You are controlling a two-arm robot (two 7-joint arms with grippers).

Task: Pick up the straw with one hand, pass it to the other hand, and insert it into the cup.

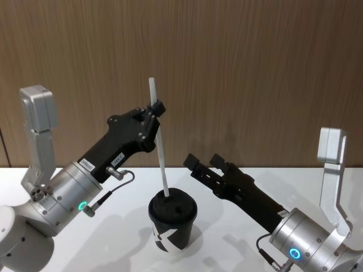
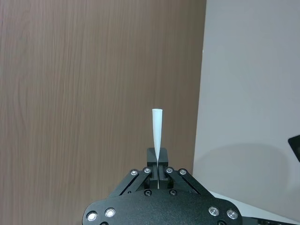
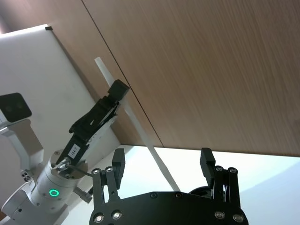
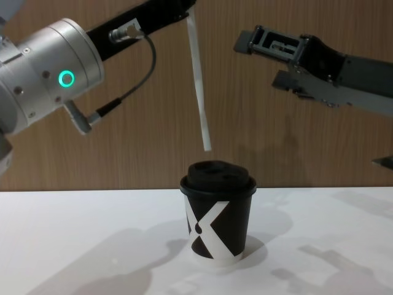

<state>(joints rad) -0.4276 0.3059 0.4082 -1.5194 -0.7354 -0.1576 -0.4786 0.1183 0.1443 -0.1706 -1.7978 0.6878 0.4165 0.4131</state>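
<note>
Straw (image 1: pixel 160 148): smooth matt white plastic. Cup (image 4: pixel 217 228): matt black paper wall with white print; lid (image 4: pixel 218 176) black plastic, slight sheen. Both grippers, left gripper (image 1: pixel 152 115) and right gripper (image 1: pixel 199 163): matt black, hard-looking. Wrists brushed silver metal. Table (image 4: pixel 73 246): smooth white, matt. Far wall (image 1: pixel 255 68): brown wood grain.

The small black paper cup with a white X and domed black lid (image 4: pixel 217 216) stood on the white tabletop (image 4: pixel 86 233), in front of the brown wood-grain wall panel (image 1: pixel 238 68). The thin white straw (image 4: pixel 199 86) hung above the cup, its lower end just over the lid and apart from it in the chest view. The left hand (image 1: pixel 152 113) pinched the straw near its upper end, up and left of the cup. The right hand (image 1: pixel 203 163), fingers spread, hovered right of the cup, apart from the straw.
</note>
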